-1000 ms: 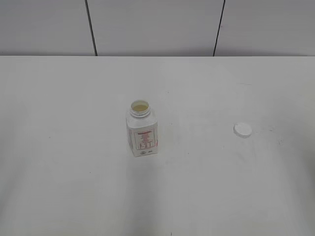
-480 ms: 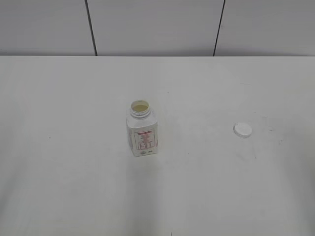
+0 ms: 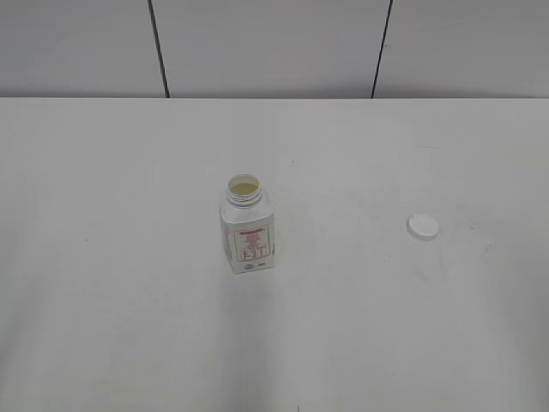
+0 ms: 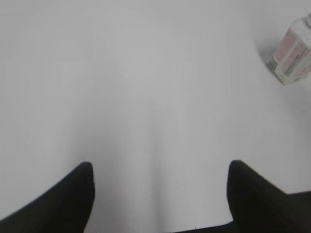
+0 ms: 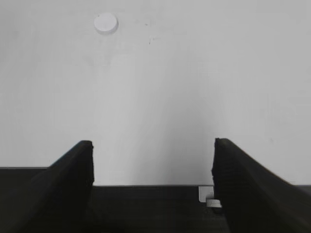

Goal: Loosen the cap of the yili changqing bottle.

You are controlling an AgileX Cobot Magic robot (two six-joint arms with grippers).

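A plain white table runs back to a pale panelled wall with two dark seams. On the left, the left gripper hangs over bare table with its fingers spread wide and holding nothing; the bottle sits well off to its upper right in that wrist view.

The bottle stands near the middle of the table, upright, its long axis vertical and its open neck pointing straight up, with pale liquid visible inside. Its red-printed label faces the front camera.

Further right, well apart from the bottle, the cap lies flat on the table, so it is already off the neck and the loosening looks done. The right gripper is also wide and empty, with the cap far ahead of it.

The main risk, as I judge it, is the uncapped bottle: a light, tall container like this would tip if an arm brushed it while passing, and the liquid would spill. The loose cap could also be nudged and slide away.
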